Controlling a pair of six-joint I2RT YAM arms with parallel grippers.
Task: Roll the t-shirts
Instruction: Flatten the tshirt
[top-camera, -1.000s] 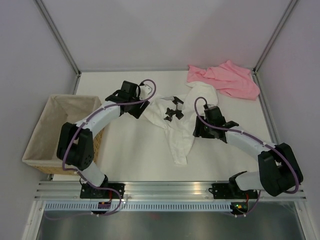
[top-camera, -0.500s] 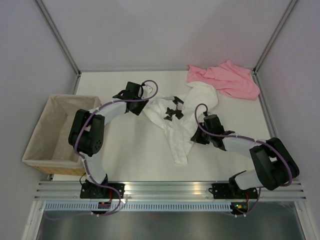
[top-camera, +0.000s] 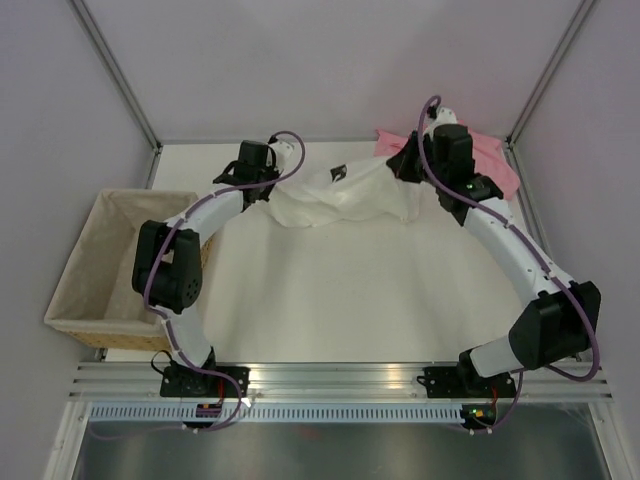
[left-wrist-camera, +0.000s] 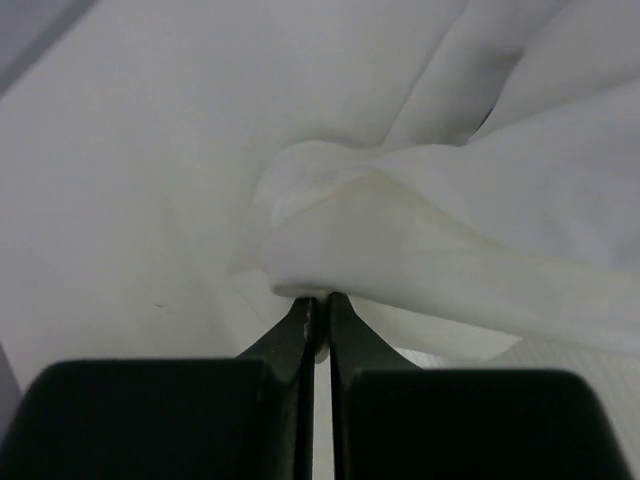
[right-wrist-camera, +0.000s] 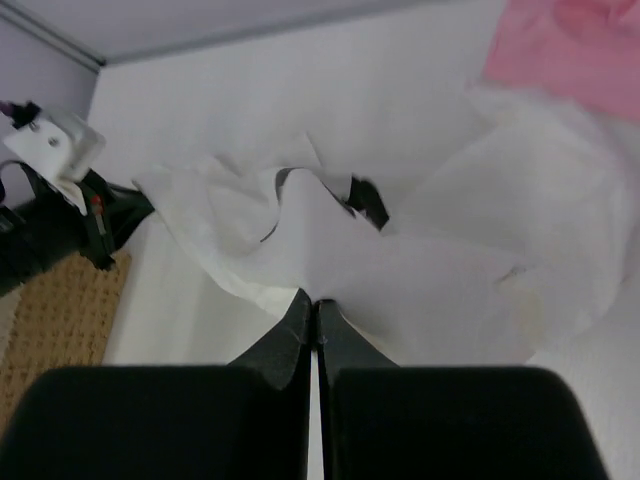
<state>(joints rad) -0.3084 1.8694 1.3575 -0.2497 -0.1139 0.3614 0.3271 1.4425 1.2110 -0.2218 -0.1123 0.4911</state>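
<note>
The white t-shirt (top-camera: 340, 195) hangs stretched between my two grippers at the back of the table, with a small black print on it. My left gripper (top-camera: 272, 188) is shut on its left end, and cloth (left-wrist-camera: 400, 240) bunches right at the fingertips (left-wrist-camera: 318, 300). At the shirt's right end my right gripper (top-camera: 408, 172) is shut on the cloth (right-wrist-camera: 420, 270), the jaws (right-wrist-camera: 316, 302) pressed together on a fold. Behind the right arm in the back right corner lies the pink t-shirt (top-camera: 495, 165), also seen at the upper right of the right wrist view (right-wrist-camera: 570, 50).
A cloth-lined wicker basket (top-camera: 115, 265) stands at the table's left edge, beside the left arm. Metal frame posts (top-camera: 120, 80) and walls close in the back and sides. The white table (top-camera: 350, 290) stretches in front of the shirt.
Both grippers have closed on the white t-shirt and carried it toward the back; it went from lying lengthwise in the middle to stretched sideways between them. The right arm swung far back.
</note>
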